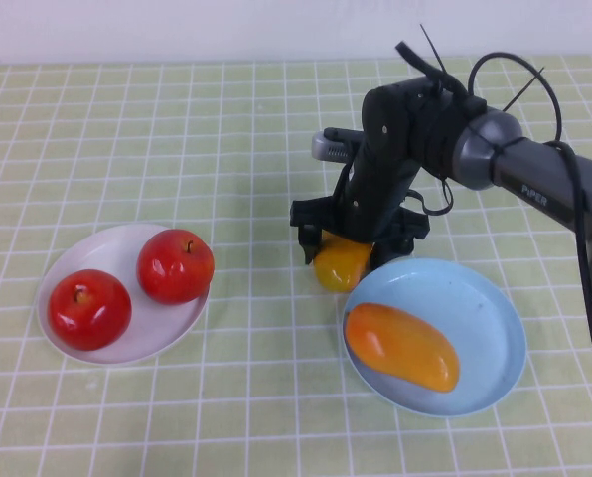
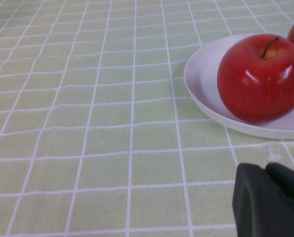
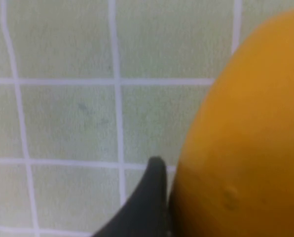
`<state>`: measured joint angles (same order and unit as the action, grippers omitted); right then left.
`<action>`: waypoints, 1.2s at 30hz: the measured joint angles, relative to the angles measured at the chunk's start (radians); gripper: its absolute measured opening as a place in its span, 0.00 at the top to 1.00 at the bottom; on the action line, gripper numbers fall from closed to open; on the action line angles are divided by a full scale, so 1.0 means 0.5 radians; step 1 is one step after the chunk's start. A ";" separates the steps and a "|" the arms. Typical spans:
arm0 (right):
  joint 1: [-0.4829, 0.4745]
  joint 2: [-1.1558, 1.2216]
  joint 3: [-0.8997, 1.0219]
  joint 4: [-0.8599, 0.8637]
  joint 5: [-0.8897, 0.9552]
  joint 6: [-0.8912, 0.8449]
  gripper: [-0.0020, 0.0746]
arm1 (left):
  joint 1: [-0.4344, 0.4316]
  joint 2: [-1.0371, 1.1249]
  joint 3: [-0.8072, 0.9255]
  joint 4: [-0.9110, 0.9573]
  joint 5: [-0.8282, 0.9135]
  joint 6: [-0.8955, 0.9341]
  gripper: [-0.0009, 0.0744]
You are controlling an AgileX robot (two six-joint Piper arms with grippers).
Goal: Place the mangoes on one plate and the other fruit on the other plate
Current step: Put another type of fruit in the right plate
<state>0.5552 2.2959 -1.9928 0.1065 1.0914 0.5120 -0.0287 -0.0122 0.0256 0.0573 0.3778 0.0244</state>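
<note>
White plate [image 1: 63,263] at left already carries both apples: one at its near-left [image 1: 89,308], one at its far-right [image 1: 175,265]. That half looks done.

Left gripper [image 2: 270,197] isn't in the high view; its wrist view shows only a dark fingertip hanging low over the checked tablecloth [image 1: 226,149], just beside the white plate's rim [image 2: 201,94] with an apple [image 2: 260,79] close by. Can't tell its opening from that. Holds nothing visible; looks parked.

Centre: right gripper [image 1: 354,246] points down over the yellower mango [image 1: 341,263], which sits just left of the light blue plate's [image 1: 495,308] far-left rim. Fingers bracket the fruit on either side and one fingertip [image 3: 154,197] presses against the skin in the wrist view [image 3: 245,148], but it's still open, only starting to close on the mango. Whether it's lifted or resting on the cloth, I can't tell.

Right: the orange-red mango [image 1: 402,346] lies diagonally across the blue plate's left half.

To do this step well, in my judgement: lift enough to clear the rim, carry right and toward the far-right free part of the plate, lower before release. Skin is glossy and rounded, so keep the grip centred or it may roll out.
</note>
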 joint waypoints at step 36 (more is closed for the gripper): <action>-0.045 -0.805 0.994 -0.424 0.133 -0.967 0.29 | 0.000 0.000 0.000 0.000 0.000 0.000 0.98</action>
<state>0.5326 1.8933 -1.4958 -0.1053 1.1581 0.0285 -0.0287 -0.0122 0.0256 0.0573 0.3778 0.0244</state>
